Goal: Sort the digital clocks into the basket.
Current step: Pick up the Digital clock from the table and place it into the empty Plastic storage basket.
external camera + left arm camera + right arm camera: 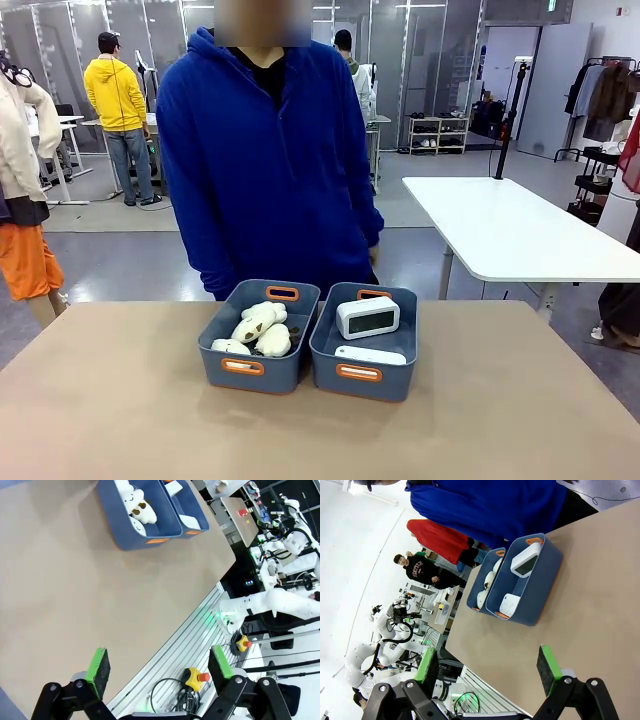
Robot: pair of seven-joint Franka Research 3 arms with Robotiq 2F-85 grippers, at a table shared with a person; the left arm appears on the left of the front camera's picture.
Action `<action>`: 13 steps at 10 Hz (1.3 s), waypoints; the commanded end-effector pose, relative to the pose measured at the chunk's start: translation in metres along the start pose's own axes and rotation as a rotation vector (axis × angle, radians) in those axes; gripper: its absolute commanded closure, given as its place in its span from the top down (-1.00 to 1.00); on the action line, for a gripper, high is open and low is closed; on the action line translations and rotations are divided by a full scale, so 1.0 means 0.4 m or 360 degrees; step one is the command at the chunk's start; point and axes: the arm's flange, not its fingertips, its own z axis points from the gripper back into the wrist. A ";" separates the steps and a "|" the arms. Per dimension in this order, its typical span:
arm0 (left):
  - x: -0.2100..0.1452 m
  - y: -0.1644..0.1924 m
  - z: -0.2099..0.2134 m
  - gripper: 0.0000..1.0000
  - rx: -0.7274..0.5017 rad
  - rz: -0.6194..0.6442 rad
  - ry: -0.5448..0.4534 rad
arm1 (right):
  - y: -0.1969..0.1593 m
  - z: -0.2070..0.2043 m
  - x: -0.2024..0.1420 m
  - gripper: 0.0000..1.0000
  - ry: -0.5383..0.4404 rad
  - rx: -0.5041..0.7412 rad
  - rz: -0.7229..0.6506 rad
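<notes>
Both digital clocks already sit in the right-hand basket (329,357): one clock (367,317) stands upright at the far end, the other clock (370,355) lies flat at the near end. The plush toys (260,329) fill the left bin (214,360). Little looks likely to go wrong, unless a needless reach nudges a bin or tips the standing clock. The left gripper (161,671) hangs over the near table edge, fingers spread, holding nothing; the right gripper (488,667) hovers likewise, jaws wide apart and empty.
</notes>
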 end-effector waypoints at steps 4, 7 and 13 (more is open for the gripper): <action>0.008 0.005 0.009 1.00 0.0028 0.0011 0.0013 | 0.001 -0.004 0.000 1.00 -0.0027 0.0003 0.0028; 0.008 0.005 0.009 1.00 0.0028 0.0011 0.0013 | 0.001 -0.004 0.000 1.00 -0.0027 0.0003 0.0028; 0.008 0.005 0.009 1.00 0.0028 0.0011 0.0013 | 0.001 -0.004 0.000 1.00 -0.0027 0.0003 0.0028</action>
